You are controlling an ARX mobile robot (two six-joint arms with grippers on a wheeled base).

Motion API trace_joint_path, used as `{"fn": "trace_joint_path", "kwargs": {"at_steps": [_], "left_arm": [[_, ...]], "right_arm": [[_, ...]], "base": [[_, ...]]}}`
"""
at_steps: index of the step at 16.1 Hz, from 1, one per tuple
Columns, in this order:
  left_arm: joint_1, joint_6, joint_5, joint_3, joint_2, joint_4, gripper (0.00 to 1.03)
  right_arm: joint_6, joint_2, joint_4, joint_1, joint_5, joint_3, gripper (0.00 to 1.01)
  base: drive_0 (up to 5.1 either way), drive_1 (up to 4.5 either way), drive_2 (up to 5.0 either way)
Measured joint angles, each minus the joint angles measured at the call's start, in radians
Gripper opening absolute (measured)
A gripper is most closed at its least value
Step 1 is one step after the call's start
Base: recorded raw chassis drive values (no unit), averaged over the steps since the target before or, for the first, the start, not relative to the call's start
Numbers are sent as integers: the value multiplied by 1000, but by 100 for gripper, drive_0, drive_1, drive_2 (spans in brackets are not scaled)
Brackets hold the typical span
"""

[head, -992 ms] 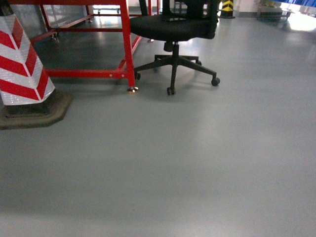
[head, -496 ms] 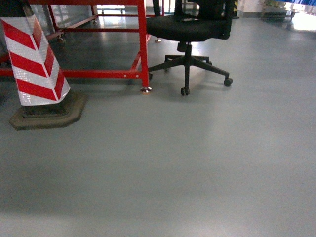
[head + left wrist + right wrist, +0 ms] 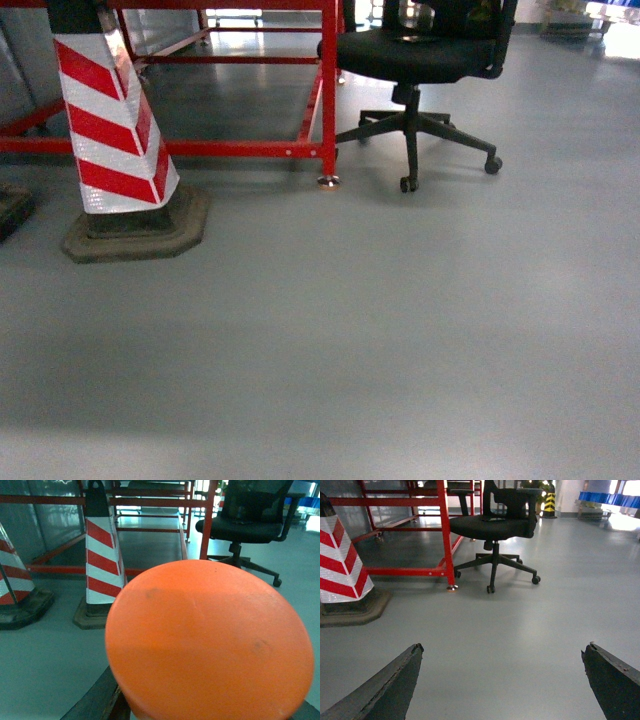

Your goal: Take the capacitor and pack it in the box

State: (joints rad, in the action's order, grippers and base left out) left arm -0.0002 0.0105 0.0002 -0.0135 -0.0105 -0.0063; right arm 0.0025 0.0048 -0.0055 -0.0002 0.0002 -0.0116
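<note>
While right gripper (image 3: 502, 680) gapes wide, left gripper's state unclear — orange disc (image 3: 210, 645) blocks.

Grey floor (image 3: 400, 330) under cone (image 3: 115, 130), chair (image 3: 425, 60)

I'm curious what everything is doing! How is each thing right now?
Right gripper: jaws wide open, empty.
Orange disc: close against the left wrist camera; grip unclear.
Striped cone: upright on its base.
Office chair: upright, nobody sitting.
</note>
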Motion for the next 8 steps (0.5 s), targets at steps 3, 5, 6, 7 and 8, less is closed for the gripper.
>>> {"fn": "trace_joint_path", "kwargs": {"at_steps": [3, 5, 6, 7, 8], "left_arm": [[0, 0, 0, 0, 0, 1, 44], [0, 0, -1, 0, 0, 0, 44], [0, 0, -1, 0, 0, -2, 44], [0, 0, 0, 0, 0, 0, 44], [0, 0, -1, 0, 0, 0, 44]], "right_arm": [[0, 0, -2, 0, 0, 0, 98], [0, 0, 5, 0, 0, 0, 98], [0, 0, -2, 0, 0, 0, 98], [0, 0, 2, 0, 0, 0, 98], [0, 0, 1, 0, 0, 0, 98]], "base": [[-511, 234, 234], [-511, 234, 234], [-511, 234, 234], [-511, 234, 234], [-511, 234, 234]]}}
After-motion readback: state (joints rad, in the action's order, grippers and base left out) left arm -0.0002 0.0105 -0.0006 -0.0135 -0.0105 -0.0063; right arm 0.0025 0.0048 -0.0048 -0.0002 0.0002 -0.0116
